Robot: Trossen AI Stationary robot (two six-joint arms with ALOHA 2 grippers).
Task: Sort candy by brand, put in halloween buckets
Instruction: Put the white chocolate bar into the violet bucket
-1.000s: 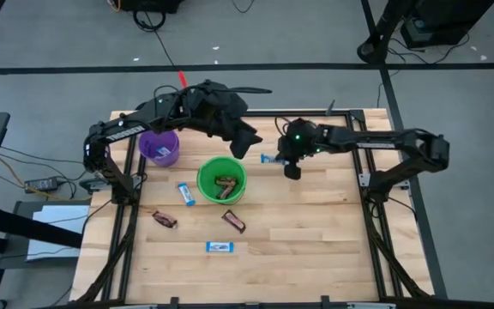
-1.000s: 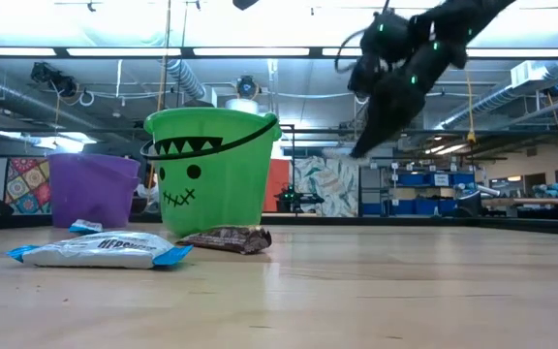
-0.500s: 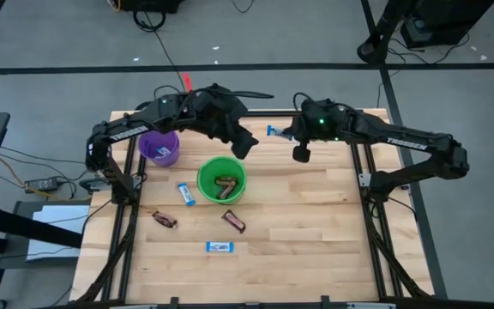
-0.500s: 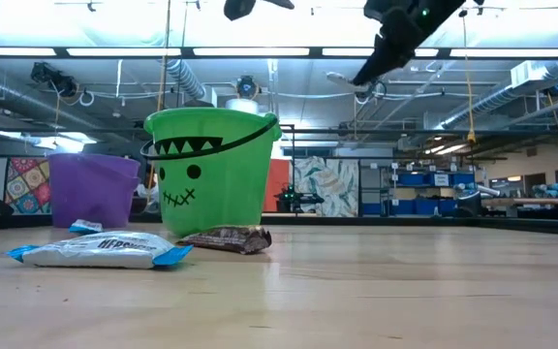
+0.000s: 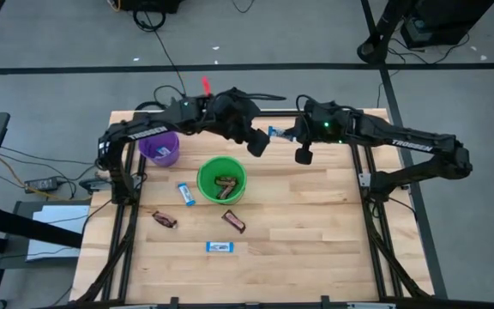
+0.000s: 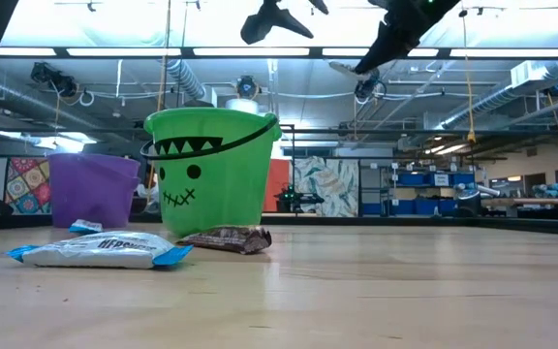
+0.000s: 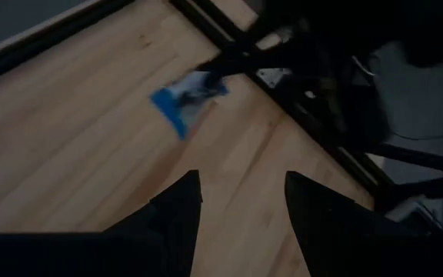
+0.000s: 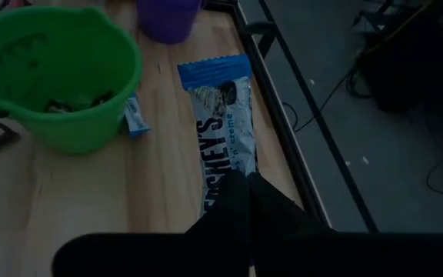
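My right gripper (image 5: 285,134) is shut on a light blue-and-white candy bar (image 8: 220,115), high above the table's far middle. My left gripper (image 5: 257,147) hangs open just left of it, above the green bucket's far side; its fingers (image 7: 181,201) point at the bar (image 7: 186,97) without touching it. The green bucket (image 5: 221,180) holds brown candy. The purple bucket (image 5: 159,148) to its left holds blue candy. Several loose bars lie flat on the wood: blue ones (image 5: 185,194) (image 5: 219,247) and brown ones (image 5: 164,219) (image 5: 233,221). My right gripper pinches the bar's near end (image 8: 223,175) between its two shut fingers (image 8: 244,201). The fingers come slanting down from the table's right side and lie along the bar. The bar sticks out past the fingertips, lifted clear of the table.
The table's black frame rail (image 8: 283,138) runs along the far edge under the held bar. The near and right parts of the wooden top (image 5: 316,232) are bare. In the low view a blue bar (image 6: 100,250) and a brown bar (image 6: 226,239) lie before the green bucket (image 6: 211,170).
My right gripper has lifted the blue-and-white bar off the table, risen well above it, and stayed shut. My left gripper has gone toward the table's right edge and a little down, toward the held bar, and has rolled somewhat.
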